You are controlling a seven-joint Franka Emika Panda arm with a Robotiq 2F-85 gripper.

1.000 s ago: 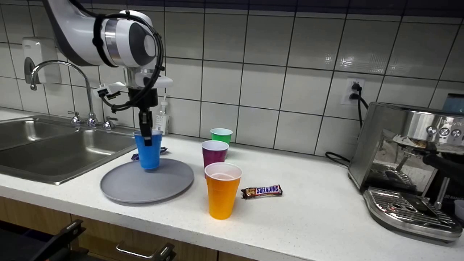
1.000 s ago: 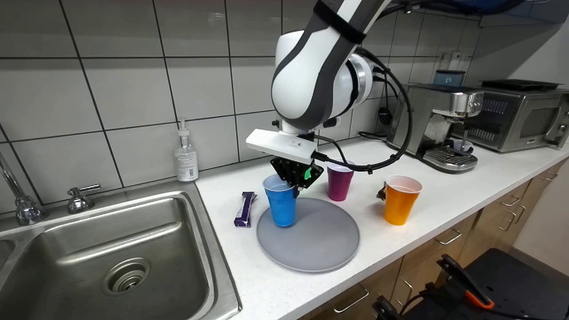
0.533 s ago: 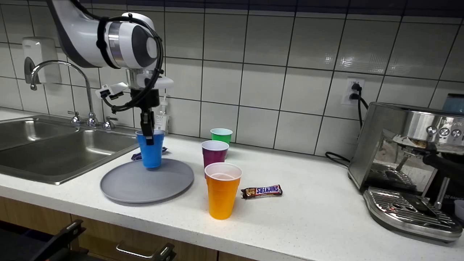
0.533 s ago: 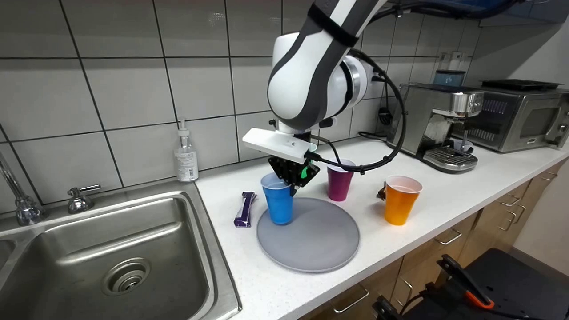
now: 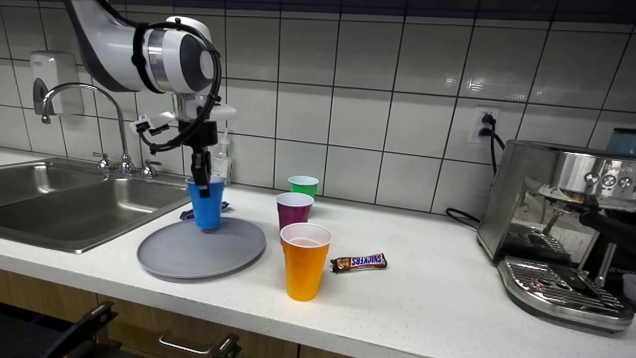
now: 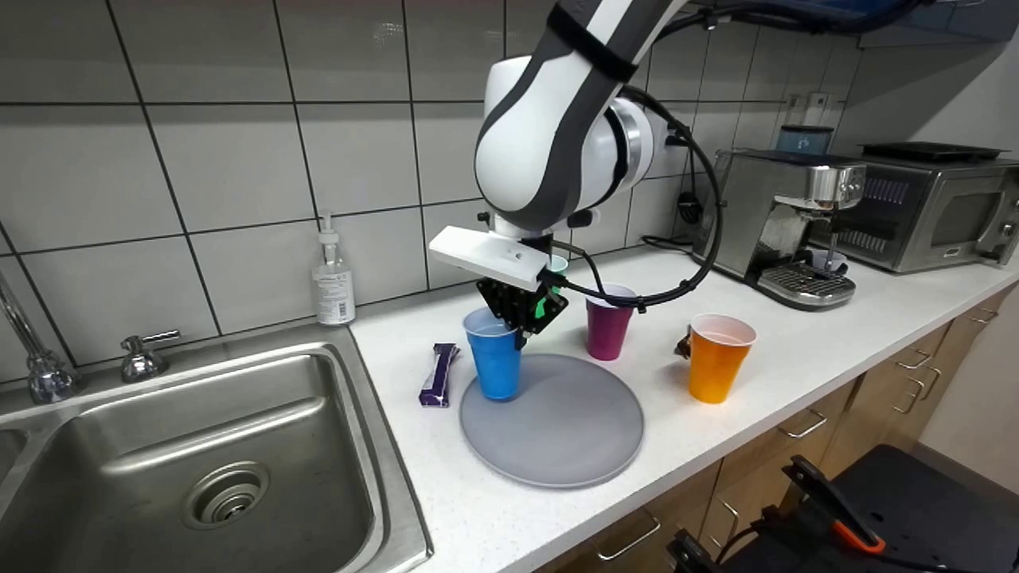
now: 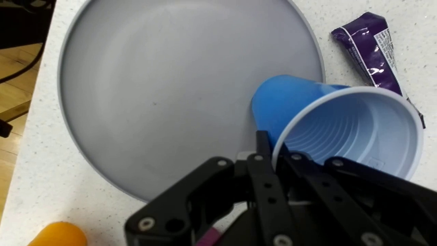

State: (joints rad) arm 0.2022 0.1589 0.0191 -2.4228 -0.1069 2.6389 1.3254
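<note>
My gripper is shut on the rim of the blue cup, one finger outside the wall and one inside. The cup is upright in both exterior views, its pale inside facing up. It is over the edge of the round grey plate nearest the purple-wrapped bar; whether its bottom touches the plate I cannot tell. That bar lies on the counter beside the plate. In an exterior view, the fingers point straight down along the cup.
A purple cup, an orange cup and a green cup stand on the counter. Near the orange cup lies a Snickers bar. The sink, faucet, soap bottle and coffee machine border the area.
The gripper and blue cup have shifted slightly, to the right in one exterior view and to the left in another. The grip on the rim stays. Other objects have not moved.
</note>
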